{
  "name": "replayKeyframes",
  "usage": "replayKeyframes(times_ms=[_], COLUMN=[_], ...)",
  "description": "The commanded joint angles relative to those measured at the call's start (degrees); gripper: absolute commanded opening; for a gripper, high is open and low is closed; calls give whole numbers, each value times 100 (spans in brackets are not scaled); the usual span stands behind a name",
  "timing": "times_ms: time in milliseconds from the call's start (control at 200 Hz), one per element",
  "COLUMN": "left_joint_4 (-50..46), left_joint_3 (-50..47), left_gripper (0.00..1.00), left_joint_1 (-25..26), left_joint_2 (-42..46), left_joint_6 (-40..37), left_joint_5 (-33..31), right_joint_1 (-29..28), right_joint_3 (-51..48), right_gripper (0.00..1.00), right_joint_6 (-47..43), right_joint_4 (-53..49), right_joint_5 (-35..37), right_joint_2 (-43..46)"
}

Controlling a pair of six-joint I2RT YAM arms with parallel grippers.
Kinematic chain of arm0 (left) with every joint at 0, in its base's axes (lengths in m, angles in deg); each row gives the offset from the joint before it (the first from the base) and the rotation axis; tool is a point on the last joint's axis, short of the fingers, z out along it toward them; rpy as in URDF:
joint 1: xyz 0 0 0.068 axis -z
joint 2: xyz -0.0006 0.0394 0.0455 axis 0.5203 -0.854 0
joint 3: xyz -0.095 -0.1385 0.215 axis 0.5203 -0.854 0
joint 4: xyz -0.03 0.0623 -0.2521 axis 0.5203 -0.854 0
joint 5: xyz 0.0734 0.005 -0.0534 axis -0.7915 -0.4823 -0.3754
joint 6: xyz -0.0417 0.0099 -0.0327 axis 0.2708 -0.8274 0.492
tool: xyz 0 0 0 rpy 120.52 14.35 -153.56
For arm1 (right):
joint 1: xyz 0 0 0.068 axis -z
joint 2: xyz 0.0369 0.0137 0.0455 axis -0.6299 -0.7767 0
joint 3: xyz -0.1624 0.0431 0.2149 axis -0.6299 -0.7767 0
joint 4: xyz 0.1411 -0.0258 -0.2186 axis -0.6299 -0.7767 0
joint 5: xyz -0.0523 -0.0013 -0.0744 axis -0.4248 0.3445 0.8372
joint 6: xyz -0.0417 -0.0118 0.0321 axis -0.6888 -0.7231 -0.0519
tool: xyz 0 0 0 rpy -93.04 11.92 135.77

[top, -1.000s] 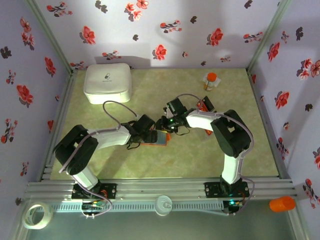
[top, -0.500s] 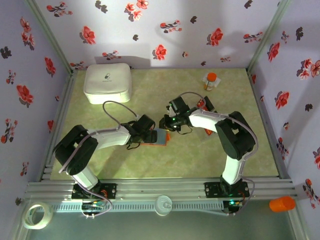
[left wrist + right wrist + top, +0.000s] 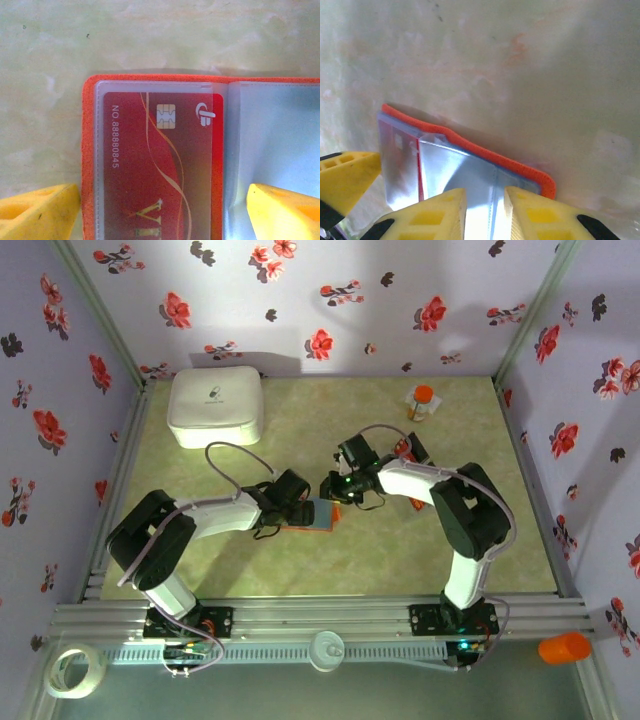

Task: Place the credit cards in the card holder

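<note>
The orange card holder [image 3: 88, 150] lies open mid-table [image 3: 150, 35]; a red card [image 3: 150, 150] sits in its clear pocket; the left tool [image 3: 162, 215] is spread wide astride it, holding it steady; the right tool [image 3: 485, 212], fingers nearly together, is over the blue-grey pocket leaf; whether it pinches the leaf I cannot tell.

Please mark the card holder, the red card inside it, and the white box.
card holder [image 3: 88, 150], left wrist view, its orange outer edge.
red card [image 3: 150, 165], left wrist view, middle of its face under the clear pocket.
white box [image 3: 215, 405], top external view, centre of its top.
</note>
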Motion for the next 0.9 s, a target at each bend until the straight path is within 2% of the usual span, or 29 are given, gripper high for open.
replayKeyframes(times_ms=[0, 445, 895], left_joint_4=[80, 115, 59], left_joint_3=[-145, -162, -118], left_gripper=[87, 87, 88], left_joint_1=[61, 61, 61], left_joint_2=[-65, -77, 51], left_joint_6=[110, 119, 75], left_joint_5=[171, 180, 167], right_joint_1=[-42, -60, -103], right_joint_3=[-107, 37, 94], right_gripper=[31, 35, 27], right_joint_6=[74, 239, 355], right_joint_4=[41, 338, 331], right_joint_5=[3, -540, -558], right_joint_2=[-218, -368, -75])
